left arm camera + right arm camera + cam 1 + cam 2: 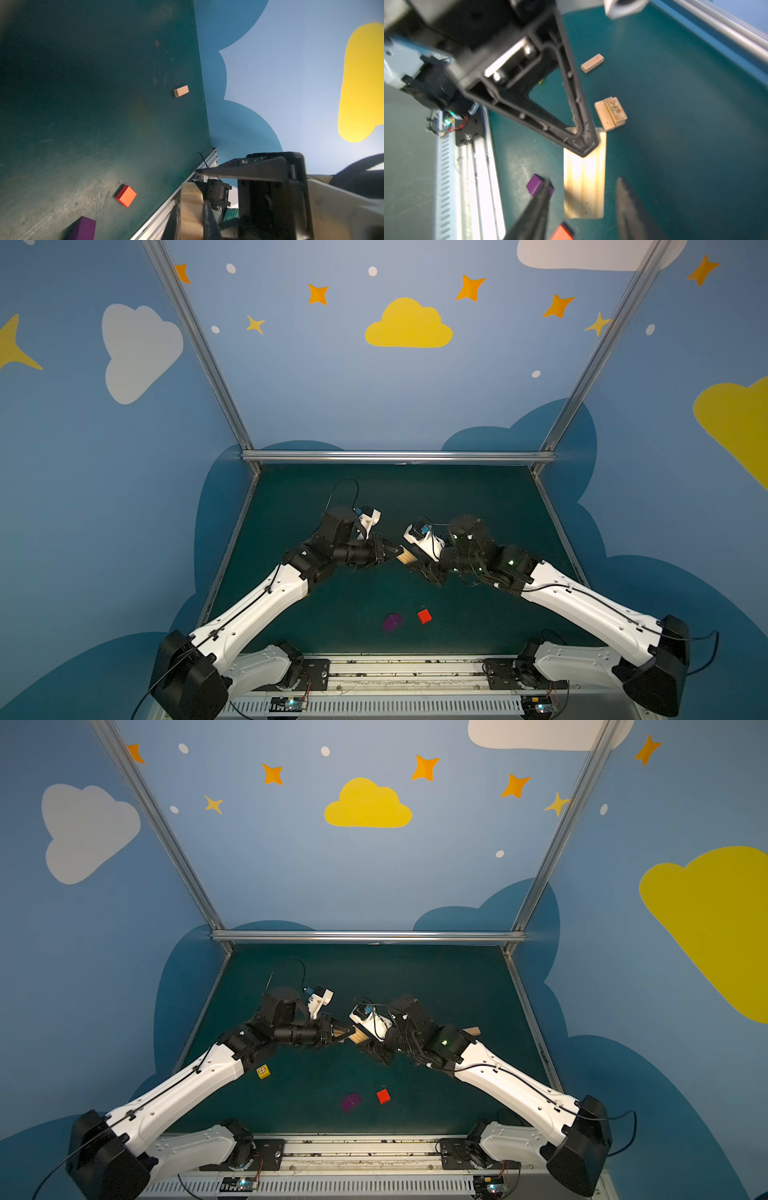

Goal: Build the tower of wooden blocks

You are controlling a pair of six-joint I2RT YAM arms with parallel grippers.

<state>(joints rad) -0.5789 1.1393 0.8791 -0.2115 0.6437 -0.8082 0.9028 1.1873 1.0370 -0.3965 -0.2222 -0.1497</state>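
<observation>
Right wrist view: the left hand (583, 148) clenched one end of a pale tan rectangular wooden plank (583, 197) held above the dark green surface (675, 145); the right hand (584, 181) stood released, its fingers (537, 203) flanking that plank without contact; two stacked tan planks (610, 113) lay nearby.

Pale plank (584, 176) is held aloft at one end. Printed plank (614, 109) is stacked flat on a plain plank (602, 117); a small plank (592, 63) lies apart. Red cube (424, 616), purple cube (392, 621), yellow cube (263, 1072) are scattered loose.
</observation>
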